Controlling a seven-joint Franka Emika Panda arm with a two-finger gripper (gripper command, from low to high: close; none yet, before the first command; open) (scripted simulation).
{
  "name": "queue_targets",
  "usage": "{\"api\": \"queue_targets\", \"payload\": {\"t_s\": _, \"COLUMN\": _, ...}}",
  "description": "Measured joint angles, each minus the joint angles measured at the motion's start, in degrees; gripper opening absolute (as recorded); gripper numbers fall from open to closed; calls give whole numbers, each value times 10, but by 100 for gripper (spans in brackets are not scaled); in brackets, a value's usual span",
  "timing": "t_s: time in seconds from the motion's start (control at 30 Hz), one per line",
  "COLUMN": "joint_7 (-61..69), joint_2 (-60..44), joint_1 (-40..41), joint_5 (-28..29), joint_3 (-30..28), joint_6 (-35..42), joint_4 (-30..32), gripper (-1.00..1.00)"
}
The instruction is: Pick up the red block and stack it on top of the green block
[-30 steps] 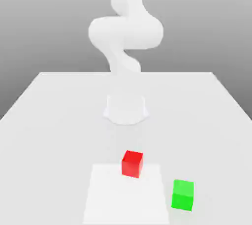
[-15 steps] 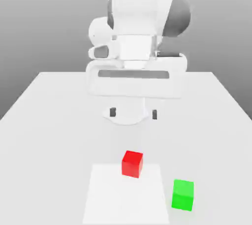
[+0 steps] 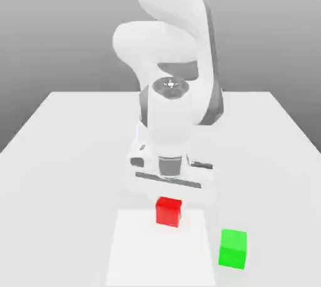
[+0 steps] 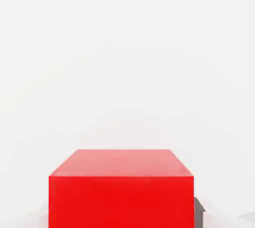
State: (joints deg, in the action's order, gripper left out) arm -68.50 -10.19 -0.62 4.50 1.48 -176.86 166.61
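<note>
The red block (image 3: 168,213) rests on the white table at the far edge of a lighter square patch. My gripper (image 3: 168,199) has come straight down over it, and the hand's body sits just above the block's top. In the hand view the red block (image 4: 121,192) looms close, with a dark finger pad (image 4: 198,211) pressed against its side, so the gripper is shut on it. The green block (image 3: 233,249) stands on the table apart from the red one, nearer the front and toward the exterior view's right.
The lighter square patch (image 3: 157,254) lies on the white table (image 3: 63,154) under the red block. The arm's bulky links (image 3: 166,110) rise behind the hand. The table's edges run along both sides of the exterior view.
The hand has dropped from well above the table down onto the red block. Its fingers, spread wide half a second ago, have closed on the block. Neither block has moved.
</note>
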Motion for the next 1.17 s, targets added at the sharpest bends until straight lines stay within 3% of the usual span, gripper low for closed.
{"api": "queue_targets", "payload": {"t_s": 0.37, "joint_7": 3, "joint_2": 159, "joint_1": -2, "joint_5": -49, "joint_3": 25, "joint_6": 155, "joint_4": 5, "gripper": -100}}
{"api": "queue_targets", "payload": {"t_s": 0.83, "joint_7": -318, "joint_2": 83, "joint_1": -79, "joint_5": -34, "joint_3": 78, "joint_6": 257, "joint_4": -173, "gripper": -100}}
{"api": "queue_targets", "payload": {"t_s": 1.03, "joint_7": -374, "joint_2": -10, "joint_1": -94, "joint_5": -2, "joint_3": 64, "joint_6": 187, "joint_4": -197, "gripper": -100}}
{"api": "queue_targets", "payload": {"t_s": 1.07, "joint_7": -378, "joint_2": -25, "joint_1": -97, "joint_5": 3, "joint_3": 61, "joint_6": 174, "joint_4": -197, "gripper": 100}}
{"api": "queue_targets", "payload": {"t_s": 1.17, "joint_7": -378, "joint_2": -25, "joint_1": -97, "joint_5": 3, "joint_3": 61, "joint_6": 174, "joint_4": -197, "gripper": 100}}
